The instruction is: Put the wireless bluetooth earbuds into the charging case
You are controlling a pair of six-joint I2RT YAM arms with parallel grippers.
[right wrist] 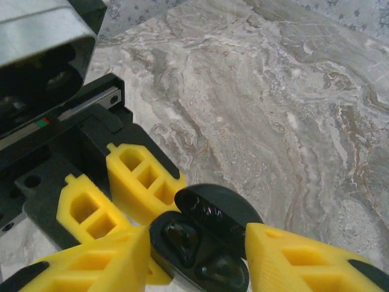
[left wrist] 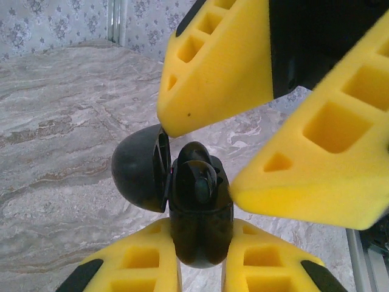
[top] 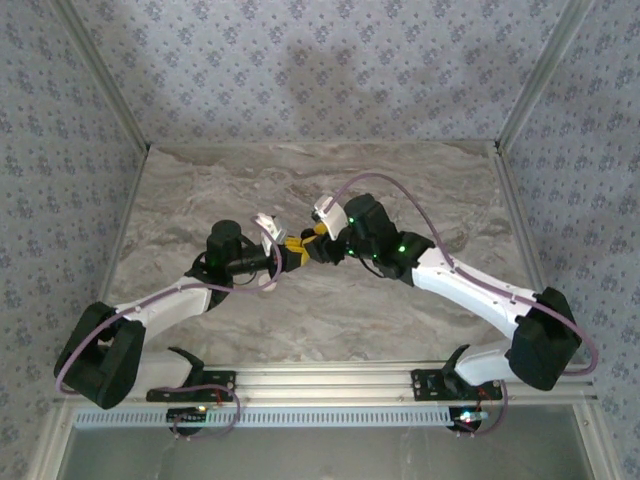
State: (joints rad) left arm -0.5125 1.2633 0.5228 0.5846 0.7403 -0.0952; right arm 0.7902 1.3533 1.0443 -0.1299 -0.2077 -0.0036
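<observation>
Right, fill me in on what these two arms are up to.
The left gripper has its jaws clamped on the body of a small glossy black plastic charging case, held over the marble-patterned table with its domed lid hinged open. The right gripper has its yellow jaws flanking the open top; whether they press on it is unclear. Two dark rounded shapes, likely the earbuds, sit in the wells.
</observation>
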